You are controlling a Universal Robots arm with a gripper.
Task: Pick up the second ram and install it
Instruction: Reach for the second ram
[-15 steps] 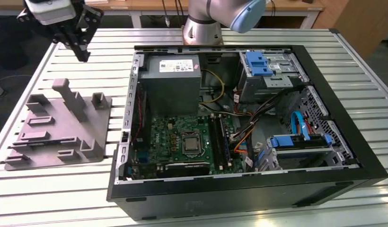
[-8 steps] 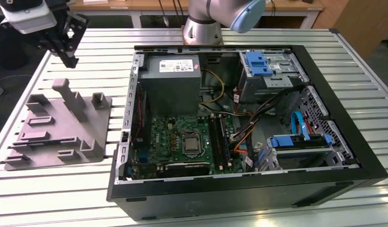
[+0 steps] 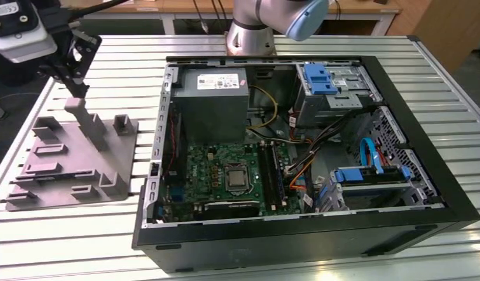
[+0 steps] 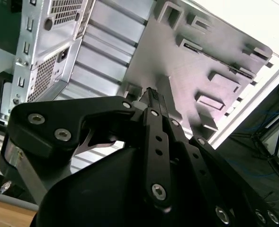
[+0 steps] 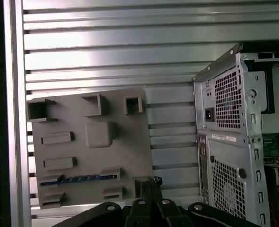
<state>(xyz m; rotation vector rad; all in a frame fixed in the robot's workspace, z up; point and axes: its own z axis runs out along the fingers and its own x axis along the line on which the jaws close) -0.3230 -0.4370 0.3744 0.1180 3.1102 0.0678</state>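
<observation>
Your hand (image 5: 151,183) is hovering over the grey tray (image 5: 125,142), fingers pressed together and gripping nothing that shows. The second ram (image 5: 80,178) is lying in a tray slot, off to one side of the fingertips, its long axis running along the tray's edge. In the exterior view the stick is blending into the tray. Beyond, the open computer case (image 3: 302,243) is sitting on the table (image 3: 84,246).

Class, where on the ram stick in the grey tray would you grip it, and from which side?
Take the ram stick mid-length on its long top edge, pinching the flat faces, coming straight down. It appears to stand on edge in a slot of the grey tray, so the tray blocks sideways approaches.
</observation>
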